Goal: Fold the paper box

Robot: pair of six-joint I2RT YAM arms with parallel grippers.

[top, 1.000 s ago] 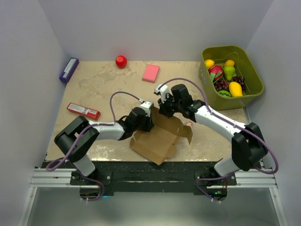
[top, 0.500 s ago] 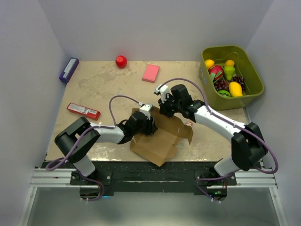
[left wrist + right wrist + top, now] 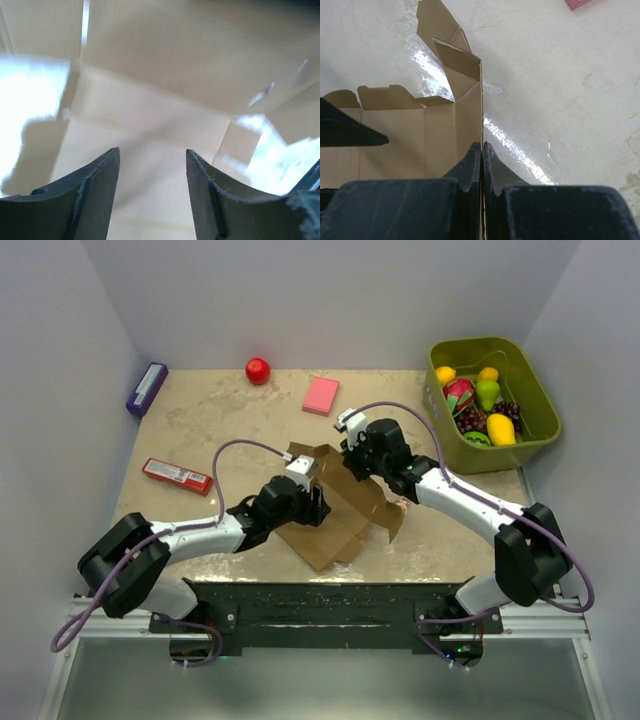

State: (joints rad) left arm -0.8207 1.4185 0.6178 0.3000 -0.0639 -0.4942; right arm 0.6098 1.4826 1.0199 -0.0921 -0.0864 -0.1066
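The paper box (image 3: 345, 510) is a brown cardboard cut-out, partly raised, lying near the table's front middle with its flaps spread. My right gripper (image 3: 352, 464) is shut on the thin upright edge of one box wall; in the right wrist view its fingertips (image 3: 482, 146) pinch that edge, with the box's inside (image 3: 415, 140) to the left. My left gripper (image 3: 310, 506) sits over the box's left part. Its fingers (image 3: 102, 185) stand apart in the left wrist view, with nothing between them and only cardboard (image 3: 165, 75) behind.
A green bin (image 3: 537, 387) of toy fruit stands at the back right. A pink block (image 3: 321, 395) and a red ball (image 3: 258, 370) lie at the back. A purple box (image 3: 147, 388) and a red bar (image 3: 177, 476) lie on the left.
My left gripper has opened and has risen a little. The box has swung and its far flap has risen with the right gripper, which stays shut.
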